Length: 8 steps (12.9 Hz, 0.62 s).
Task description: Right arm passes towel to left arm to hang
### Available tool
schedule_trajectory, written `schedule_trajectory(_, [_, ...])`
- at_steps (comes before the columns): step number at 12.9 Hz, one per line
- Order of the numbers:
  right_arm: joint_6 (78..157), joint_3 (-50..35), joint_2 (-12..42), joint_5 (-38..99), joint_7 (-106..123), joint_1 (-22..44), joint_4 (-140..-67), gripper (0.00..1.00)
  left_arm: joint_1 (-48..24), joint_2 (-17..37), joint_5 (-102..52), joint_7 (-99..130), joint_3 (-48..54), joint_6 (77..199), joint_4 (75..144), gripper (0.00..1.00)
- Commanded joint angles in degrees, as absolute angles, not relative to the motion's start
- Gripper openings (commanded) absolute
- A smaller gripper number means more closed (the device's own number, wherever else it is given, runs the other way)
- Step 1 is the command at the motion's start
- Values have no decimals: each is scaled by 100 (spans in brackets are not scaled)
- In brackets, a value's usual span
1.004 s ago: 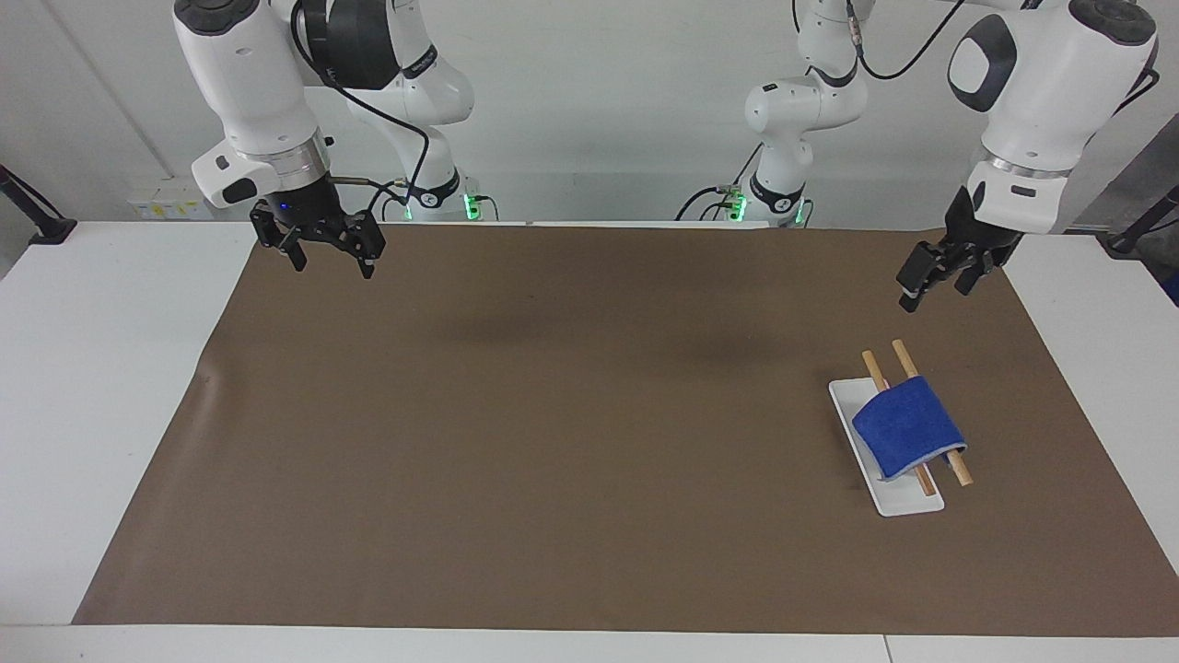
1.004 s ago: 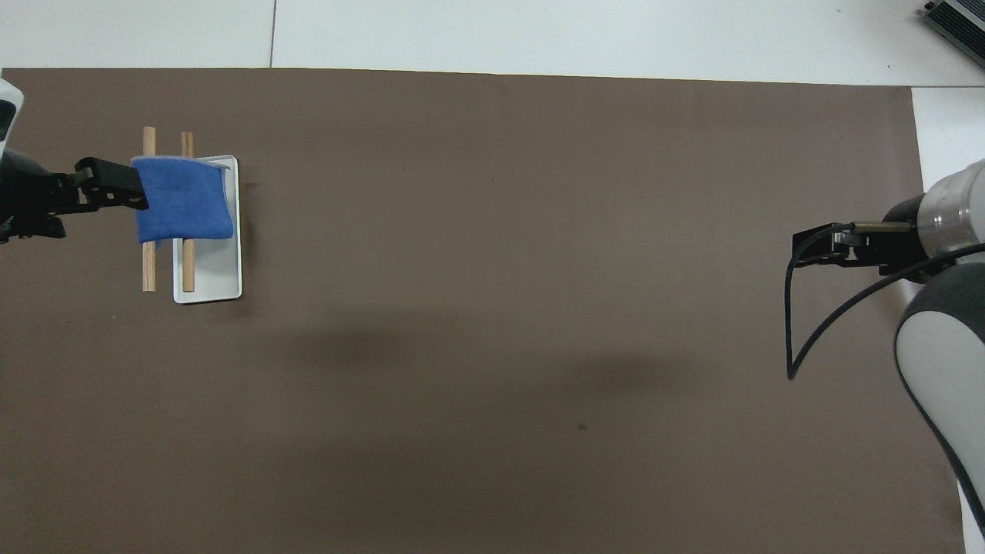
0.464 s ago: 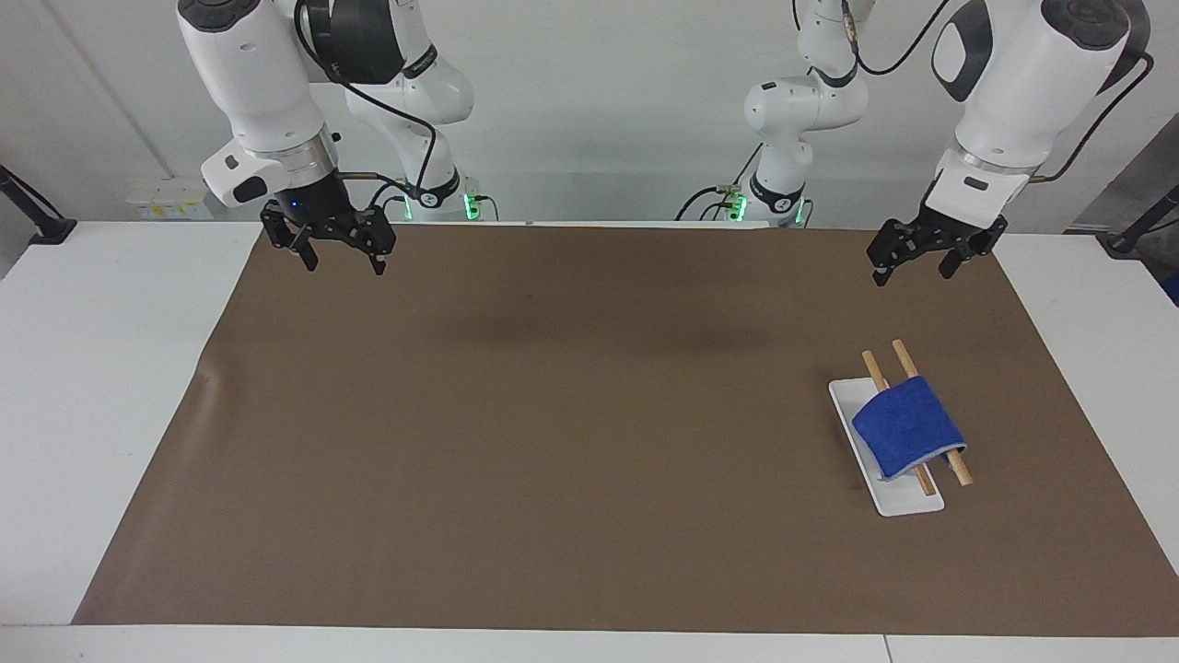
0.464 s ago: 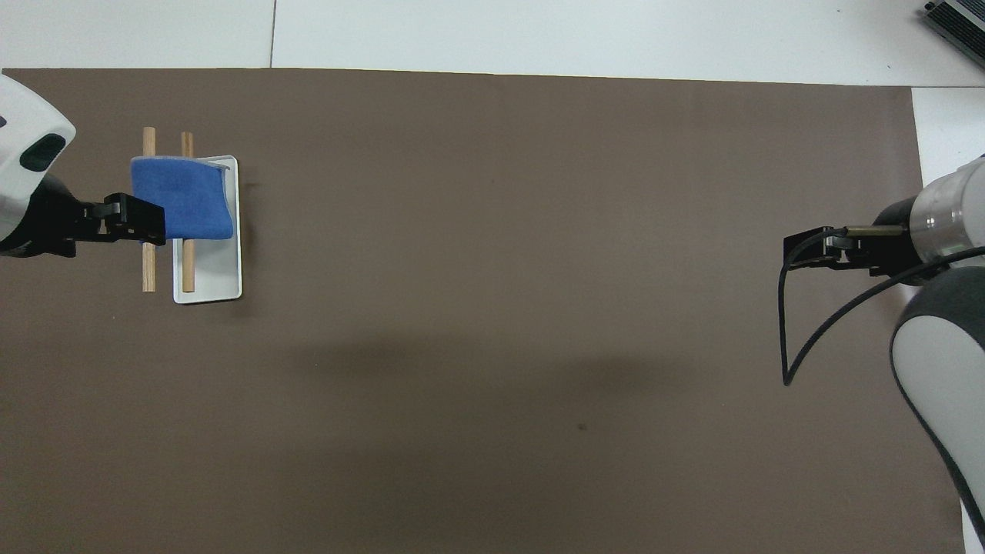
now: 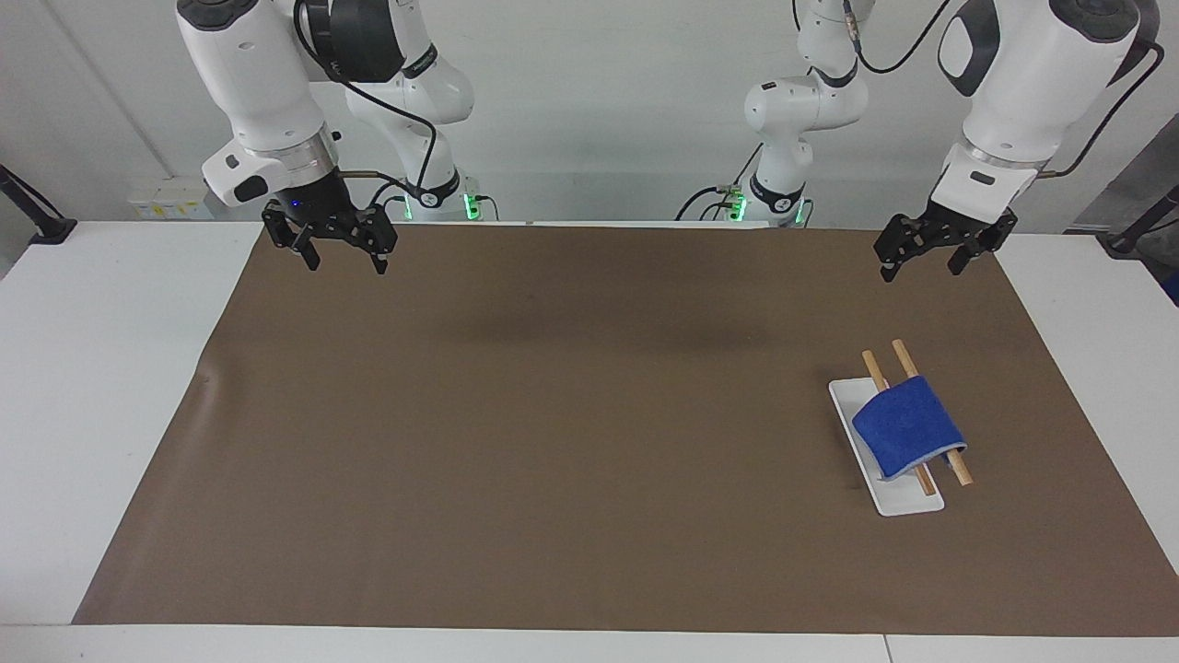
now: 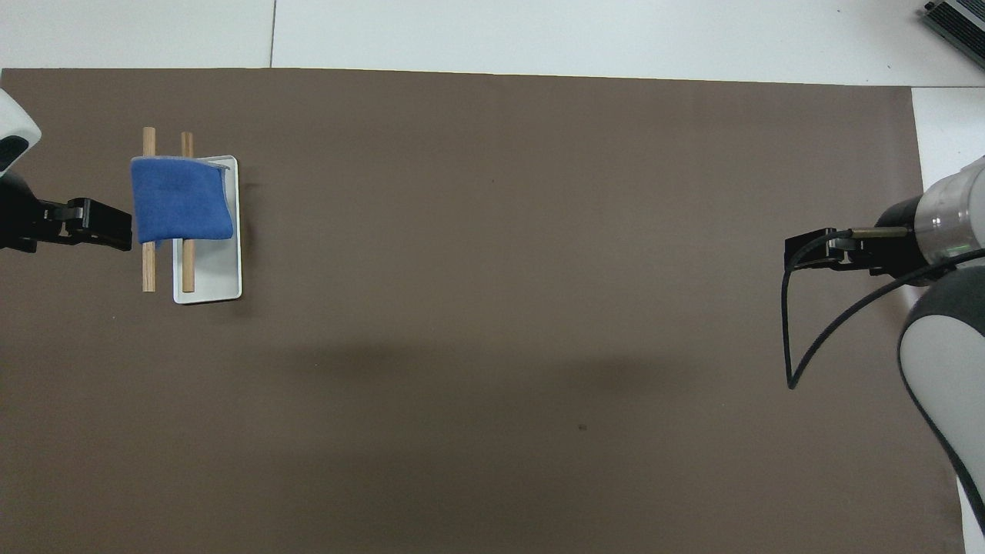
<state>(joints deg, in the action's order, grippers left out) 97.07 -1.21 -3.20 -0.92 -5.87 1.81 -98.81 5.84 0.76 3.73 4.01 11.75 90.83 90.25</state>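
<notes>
The royal-blue towel [image 5: 907, 425] hangs draped over two wooden rods [image 5: 875, 368], one lengthwise over a white tray [image 5: 907, 502] and one beside it, toward the left arm's end of the table. It also shows in the overhead view [image 6: 181, 200]. My left gripper [image 5: 921, 267] is open and empty, up in the air over the brown mat, apart from the towel. In the overhead view the left gripper [image 6: 115, 231] sits just beside the rods [image 6: 148, 269]. My right gripper [image 5: 345, 262] is open and empty, raised over the mat's corner at the right arm's end [image 6: 800, 254].
A brown mat [image 5: 553, 442] covers most of the white table. A black cable [image 6: 793, 338] loops from the right wrist. Both arm bases stand at the robots' edge of the table.
My left gripper shifted slightly. My right gripper barely moved. The towel has not moved.
</notes>
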Motion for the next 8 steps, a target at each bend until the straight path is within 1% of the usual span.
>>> schedule_trajectory(1, [9686,-141,-396,-158,-369,114,-9905,100,554,141,448,316,1178,8929,8877,100])
schedule_trajectory(5, [9721,-149,-396,-106,-422,106,-9897,100,632,105,396,631,1160,9061,8886,100])
schedule_trajectory(8, [9721,-123,-396,-70,-431,88,-9896,100,930,105,220,598,1160,9246,8886,100])
